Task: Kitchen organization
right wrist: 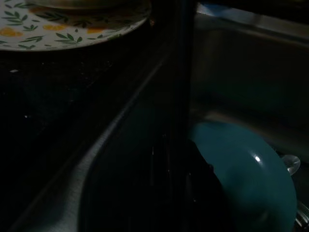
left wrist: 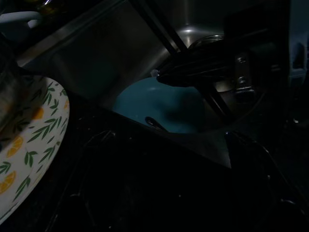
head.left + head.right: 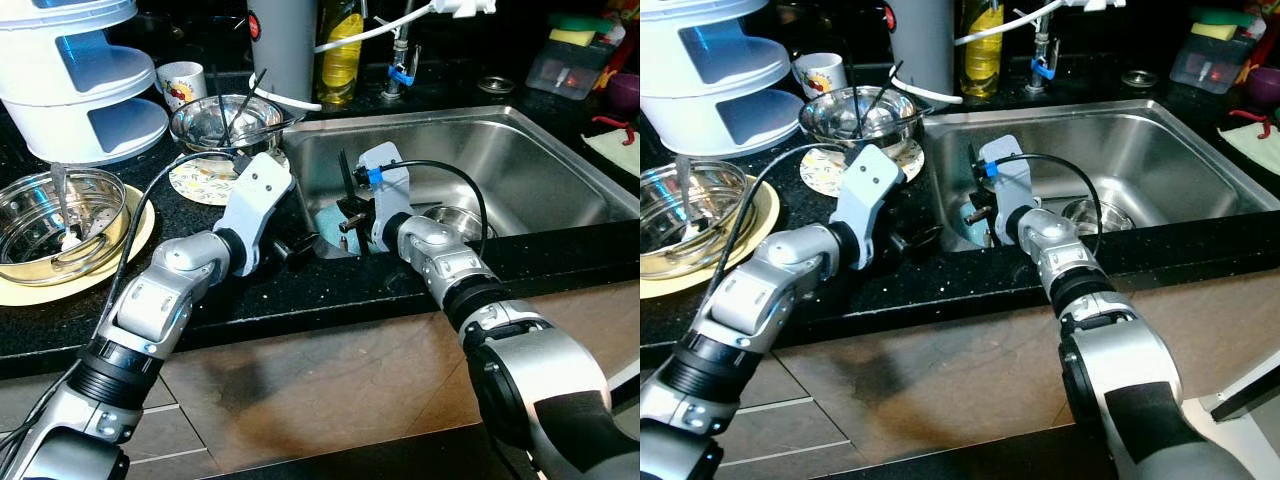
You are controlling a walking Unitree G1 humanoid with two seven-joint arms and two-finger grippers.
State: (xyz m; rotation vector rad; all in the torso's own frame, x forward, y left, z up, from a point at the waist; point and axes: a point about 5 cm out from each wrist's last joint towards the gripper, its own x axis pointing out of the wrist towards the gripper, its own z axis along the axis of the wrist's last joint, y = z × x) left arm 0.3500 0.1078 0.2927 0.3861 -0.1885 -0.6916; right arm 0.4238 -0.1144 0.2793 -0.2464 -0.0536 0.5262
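A teal bowl (image 3: 328,222) lies in the front left corner of the steel sink (image 3: 530,170); it also shows in the right wrist view (image 1: 246,174). My right gripper (image 3: 347,205) reaches down into that corner and holds a pair of long black sticks, just over the bowl's rim. Whether it touches the bowl I cannot tell. My left gripper (image 3: 293,246) rests low over the black counter at the sink's left front edge, pointing at the bowl. A small steel bowl (image 3: 455,218) sits in the sink behind my right wrist.
A leaf-and-lemon plate (image 3: 200,182) carries a steel bowl (image 3: 225,122) with utensils, left of the sink. Far left, a steel strainer bowl (image 3: 60,215) sits on a yellow plate. A white tiered container (image 3: 80,80), a mug (image 3: 180,82), a yellow bottle (image 3: 340,50) and the tap (image 3: 400,60) line the back.
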